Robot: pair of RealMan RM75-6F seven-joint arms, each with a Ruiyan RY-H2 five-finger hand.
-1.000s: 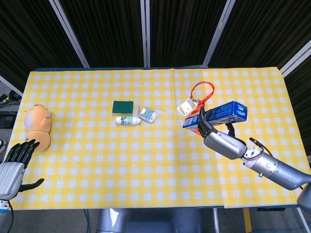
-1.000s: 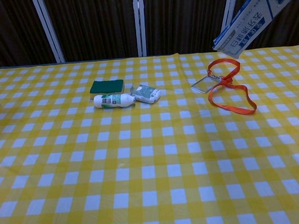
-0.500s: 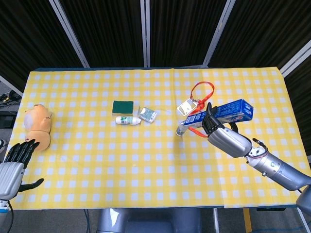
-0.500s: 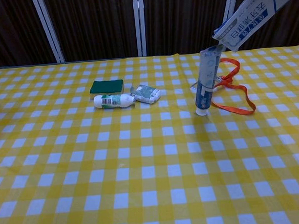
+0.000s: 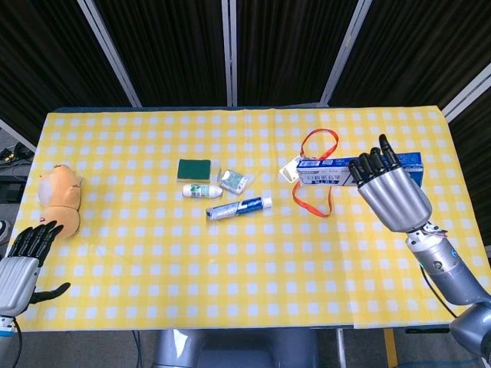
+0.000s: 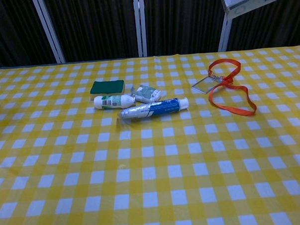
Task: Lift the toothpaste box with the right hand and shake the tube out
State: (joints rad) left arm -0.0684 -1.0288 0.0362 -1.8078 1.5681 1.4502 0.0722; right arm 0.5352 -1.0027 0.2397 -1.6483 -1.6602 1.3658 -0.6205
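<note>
With the toothpaste tube (image 5: 238, 207) lying free on the table (image 5: 253, 268), the right hand (image 5: 393, 192), gripping the emptied toothpaste box (image 5: 337, 170) aloft, should lower it gently clear of the tube.

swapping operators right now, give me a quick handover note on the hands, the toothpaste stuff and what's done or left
Right hand: holds the toothpaste box up off the table.
Left hand: holds nothing, at the near left table edge, fingers apart.
Toothpaste tube: out of the box, lying flat on the checked cloth just in front of the small white bottle.
Done: lift and shake-out.
Left: probably only setting the empty box down.
</note>
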